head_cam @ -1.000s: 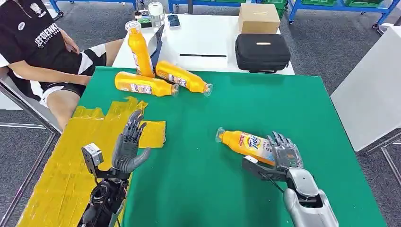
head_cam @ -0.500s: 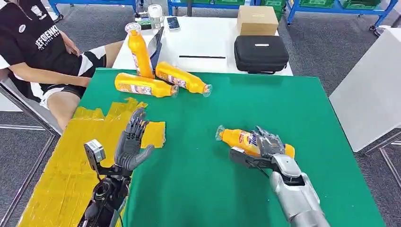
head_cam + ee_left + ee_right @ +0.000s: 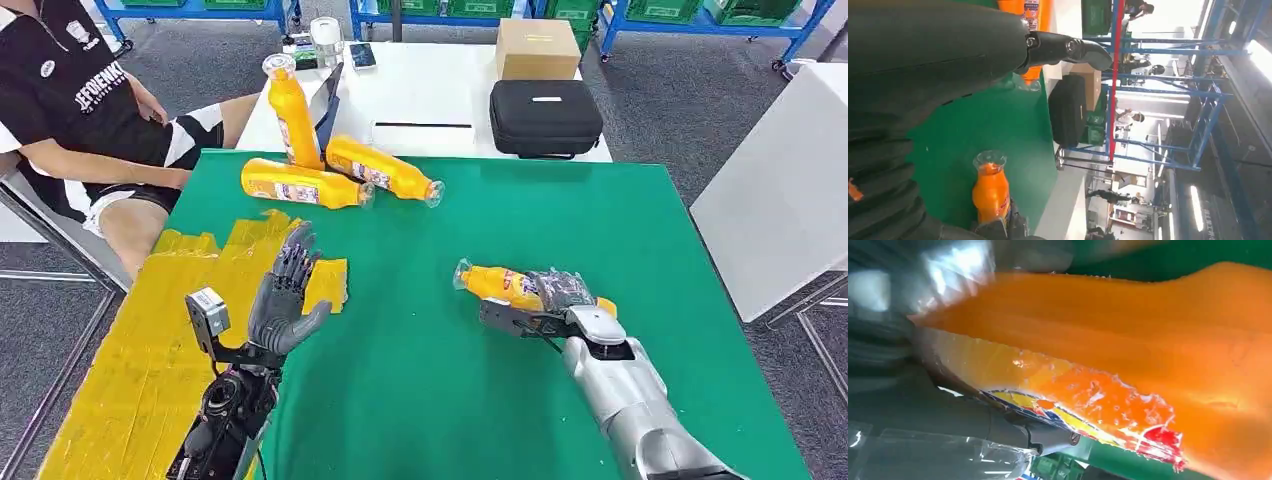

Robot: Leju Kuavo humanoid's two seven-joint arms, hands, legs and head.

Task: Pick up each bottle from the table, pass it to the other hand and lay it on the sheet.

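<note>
Right hand (image 3: 558, 296) wraps lying bottle (image 3: 497, 285); left hand (image 3: 283, 300) well apart.

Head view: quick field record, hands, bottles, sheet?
right hand: wrapped over held bottle, which lies on the green table
left hand: raised, fingers apart, holds nothing
far bottles: two lying, one upright
sheet: yellow, on the table's left side, no bottle on it
person: seated beyond the sheet

A green table (image 3: 560, 230) stands on grey floor (image 3: 690, 100). Behind it, a white table (image 3: 430, 90) holds a black case (image 3: 545, 117) and cardboard box (image 3: 537, 48). Blue shelving (image 3: 640, 18) lines the back.
</note>
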